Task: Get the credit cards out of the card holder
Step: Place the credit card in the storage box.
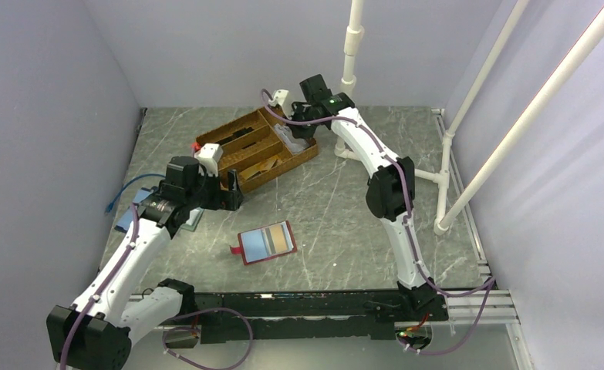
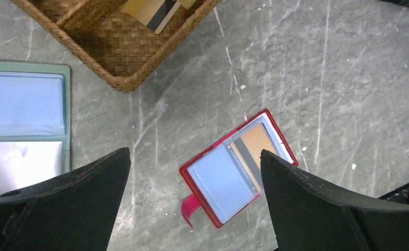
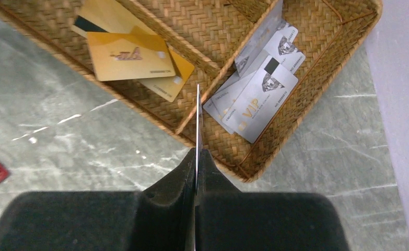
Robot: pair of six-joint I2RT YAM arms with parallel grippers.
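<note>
The red card holder (image 1: 266, 242) lies open on the table in front of the basket, its snap tab to the left. In the left wrist view the card holder (image 2: 212, 209) shows a light-blue card (image 2: 220, 180) and a gold-tan card (image 2: 254, 144) in its clear pockets. My left gripper (image 2: 195, 152) hangs open above the holder, touching nothing. My right gripper (image 3: 197, 151) is shut on a thin silver card (image 3: 197, 117) seen edge-on, held over the basket's divider. Gold cards (image 3: 129, 57) and silver cards (image 3: 257, 99) lie in separate basket compartments.
The woven basket (image 1: 305, 156) sits at the back centre of the table. A light-blue booklet case (image 2: 24, 120) lies open to the left of the holder. White pipes (image 1: 445, 177) stand at the right side. Walls close in the left and back.
</note>
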